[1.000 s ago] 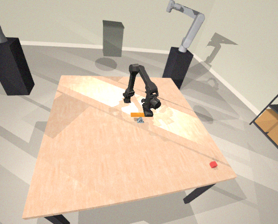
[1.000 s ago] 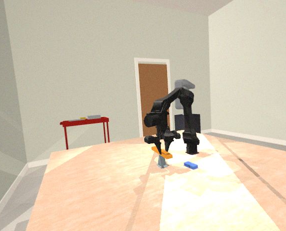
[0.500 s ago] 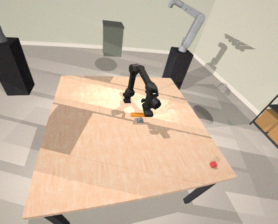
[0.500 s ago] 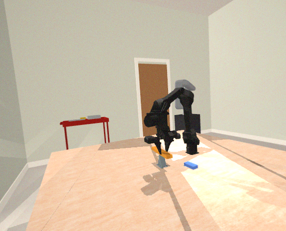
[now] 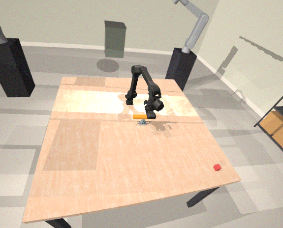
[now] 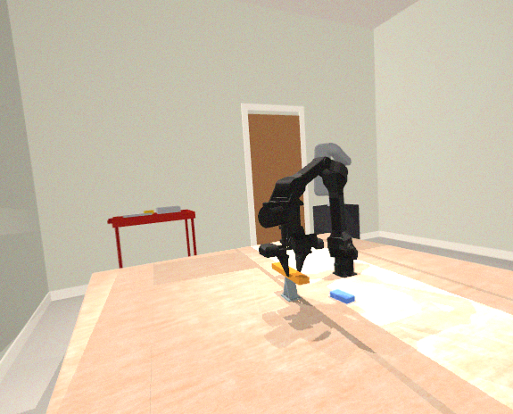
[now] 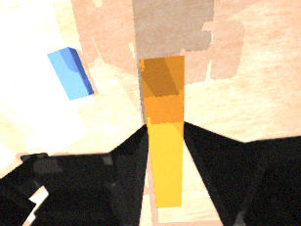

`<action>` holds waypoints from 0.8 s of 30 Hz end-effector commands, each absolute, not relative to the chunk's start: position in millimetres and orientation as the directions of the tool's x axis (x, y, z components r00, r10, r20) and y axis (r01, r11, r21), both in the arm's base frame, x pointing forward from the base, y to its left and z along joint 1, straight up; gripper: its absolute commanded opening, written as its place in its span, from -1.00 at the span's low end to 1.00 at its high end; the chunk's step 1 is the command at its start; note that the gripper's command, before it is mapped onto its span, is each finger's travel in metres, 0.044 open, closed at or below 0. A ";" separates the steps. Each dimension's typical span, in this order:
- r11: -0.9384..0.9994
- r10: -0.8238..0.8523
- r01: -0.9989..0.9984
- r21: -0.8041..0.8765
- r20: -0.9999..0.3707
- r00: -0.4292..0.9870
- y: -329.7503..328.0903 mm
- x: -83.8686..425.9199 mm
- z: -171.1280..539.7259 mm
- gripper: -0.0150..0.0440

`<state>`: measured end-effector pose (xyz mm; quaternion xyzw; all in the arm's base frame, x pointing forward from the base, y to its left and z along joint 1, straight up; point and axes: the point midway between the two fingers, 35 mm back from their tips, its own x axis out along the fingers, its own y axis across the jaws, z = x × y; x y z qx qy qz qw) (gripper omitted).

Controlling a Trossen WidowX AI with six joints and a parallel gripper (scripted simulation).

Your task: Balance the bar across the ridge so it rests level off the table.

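You have the orange bar (image 6: 291, 274) clamped in the jaws of the gripper (image 6: 293, 267), so the pickup is done. The bar sits well in from every edge of the tabletop (image 5: 127, 157), toward the far edge where the arm's base stands, and right at the grey ridge (image 6: 290, 290). In the exterior view it lies directly over the ridge's top, though you cannot tell from here whether it touches the crest or hangs just above it. It looks slightly tilted there, yet that may be only the camera angle.

The grip appears to be near the middle of the bar, though in the top view most of the visible orange length sticks out to one side of the jaws. The wrist view shows the bar running straight between the fingers, with the ridge hidden beneath it.

What is left, by my judgement: centre the bar on the crest, settle it level, then release. The blue block (image 6: 342, 296) lies near the ridge, apart from it.
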<state>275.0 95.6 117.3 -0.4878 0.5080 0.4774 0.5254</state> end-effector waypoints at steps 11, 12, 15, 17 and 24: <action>0.068 0.006 -0.997 -0.028 -1.000 0.028 95.6 275.0 117.3 -0.49; 0.068 0.006 -0.997 -0.028 -1.000 0.028 95.6 275.0 117.3 -0.49; 0.068 0.006 -0.997 -0.028 -1.000 0.028 95.6 275.0 117.3 -0.31; 0.068 0.006 -0.997 -0.028 -1.000 0.028 95.6 275.0 117.3 -0.14; 0.068 0.006 -0.997 -0.028 -1.000 0.028 95.6 275.0 117.3 0.07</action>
